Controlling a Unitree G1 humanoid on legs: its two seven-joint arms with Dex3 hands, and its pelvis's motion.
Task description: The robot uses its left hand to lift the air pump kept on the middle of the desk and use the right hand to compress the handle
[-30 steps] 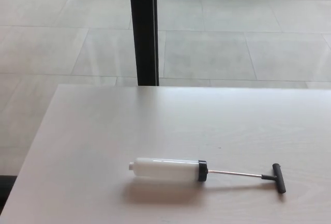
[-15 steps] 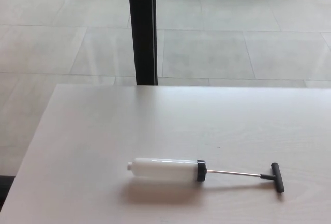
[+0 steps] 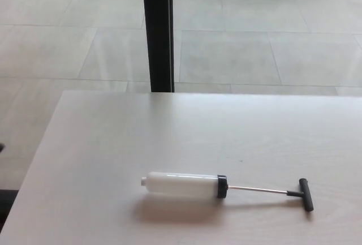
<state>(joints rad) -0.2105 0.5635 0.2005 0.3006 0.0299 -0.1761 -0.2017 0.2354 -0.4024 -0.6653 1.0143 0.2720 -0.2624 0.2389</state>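
Observation:
The air pump lies flat on the pale desk (image 3: 113,143), near the front. Its white cylinder (image 3: 180,185) points left and ends in a black collar (image 3: 222,187). A thin metal rod (image 3: 257,190) runs right from the collar, fully drawn out, to a black T-handle (image 3: 305,194). Only a dark tip of my left hand shows at the left edge of the head view.
A black vertical post (image 3: 158,30) rises behind the desk's far edge. Beyond it lies a grey tiled floor (image 3: 254,47). The desk's left edge runs diagonally down to the lower left corner, where a dark object (image 3: 4,205) sits off the desk.
My left hand has moved up and the camera has shifted slightly; the pump has stayed where it lies on the desk.

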